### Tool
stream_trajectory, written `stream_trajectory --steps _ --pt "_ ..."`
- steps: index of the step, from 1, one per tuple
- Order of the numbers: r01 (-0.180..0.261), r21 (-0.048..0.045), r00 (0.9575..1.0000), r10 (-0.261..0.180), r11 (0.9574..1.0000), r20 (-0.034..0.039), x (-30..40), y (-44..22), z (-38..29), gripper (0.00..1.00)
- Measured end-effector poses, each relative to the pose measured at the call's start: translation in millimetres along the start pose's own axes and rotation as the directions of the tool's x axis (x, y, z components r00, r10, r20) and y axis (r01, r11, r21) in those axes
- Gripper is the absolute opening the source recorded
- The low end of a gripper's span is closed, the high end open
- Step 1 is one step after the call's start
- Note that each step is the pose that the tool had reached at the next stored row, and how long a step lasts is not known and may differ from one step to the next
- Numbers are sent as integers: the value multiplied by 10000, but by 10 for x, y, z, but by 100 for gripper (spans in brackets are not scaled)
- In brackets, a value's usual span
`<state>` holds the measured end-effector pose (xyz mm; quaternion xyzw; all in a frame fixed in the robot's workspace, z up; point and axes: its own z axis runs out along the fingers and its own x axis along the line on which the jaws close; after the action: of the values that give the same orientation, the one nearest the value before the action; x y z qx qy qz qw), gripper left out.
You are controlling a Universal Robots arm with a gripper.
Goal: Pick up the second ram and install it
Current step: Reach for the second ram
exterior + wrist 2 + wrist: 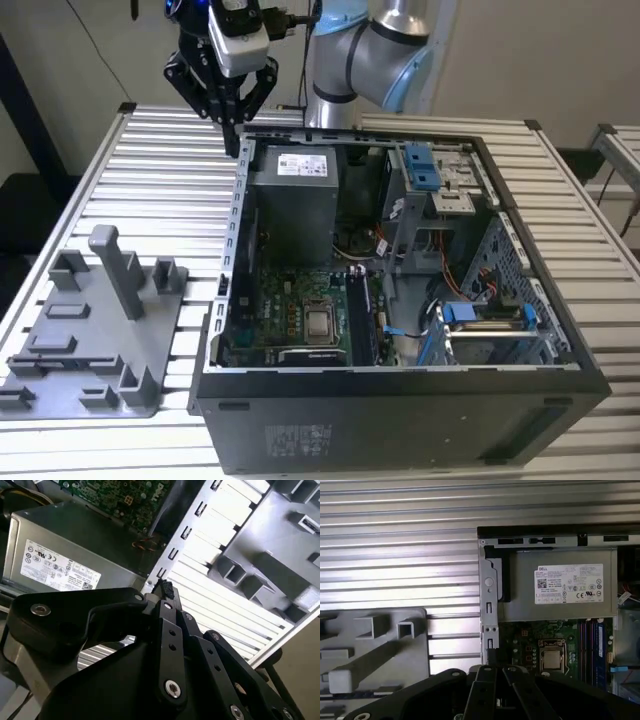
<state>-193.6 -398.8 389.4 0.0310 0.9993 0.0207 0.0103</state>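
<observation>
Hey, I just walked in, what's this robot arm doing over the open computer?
The robot arm's gripper hangs shut above the edge of the open computer case, by the corner where the grey power supply sits. On the exterior view's left, a grey plastic holder tray lies on the slatted table. Whether the gripper pinches anything I can't tell.

Black gripper (232, 148) noted. Silver ribbed table (395, 555) and grey fixture (370, 645) seen beside fingers (491, 656); green board (517, 632) on other side.
</observation>
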Motion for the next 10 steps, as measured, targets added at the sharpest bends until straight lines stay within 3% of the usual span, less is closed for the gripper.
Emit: stream_trajectory --steps 10 --pt "55 103 10000 -55 9999 4 287 -20 20 11"
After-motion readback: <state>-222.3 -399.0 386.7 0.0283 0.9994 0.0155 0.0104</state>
